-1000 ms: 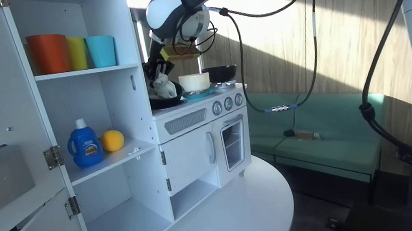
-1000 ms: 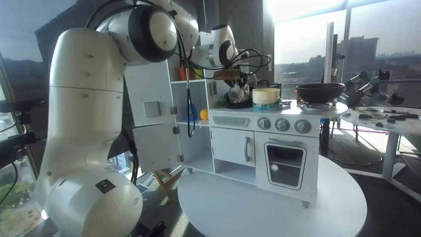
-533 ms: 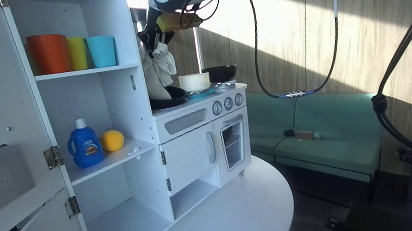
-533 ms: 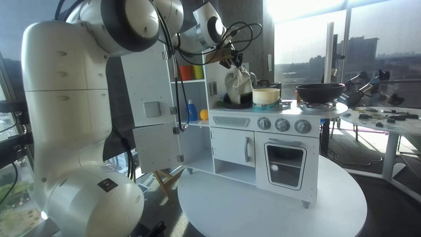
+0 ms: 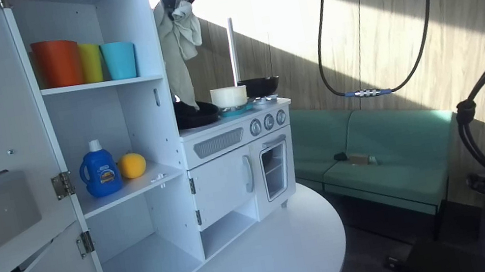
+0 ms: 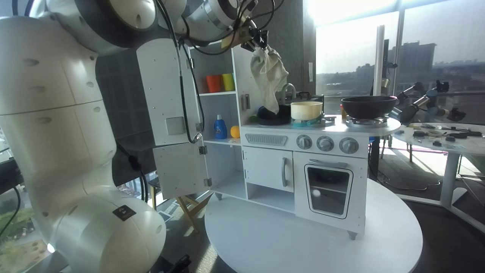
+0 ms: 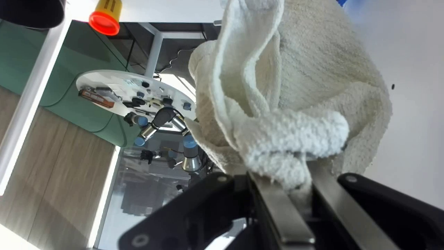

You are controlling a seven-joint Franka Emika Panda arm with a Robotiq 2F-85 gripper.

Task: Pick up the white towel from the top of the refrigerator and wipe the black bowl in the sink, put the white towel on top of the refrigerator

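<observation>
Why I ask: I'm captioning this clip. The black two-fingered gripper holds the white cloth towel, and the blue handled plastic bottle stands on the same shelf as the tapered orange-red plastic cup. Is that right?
Not quite: the blue bottle stands on the next shelf down from the orange-red cup, as both exterior views show. The black gripper does hold the white towel.

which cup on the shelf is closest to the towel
The light blue cup, at the end of the row towards the white towel; the yellow cup and orange cup stand farther off.
</observation>
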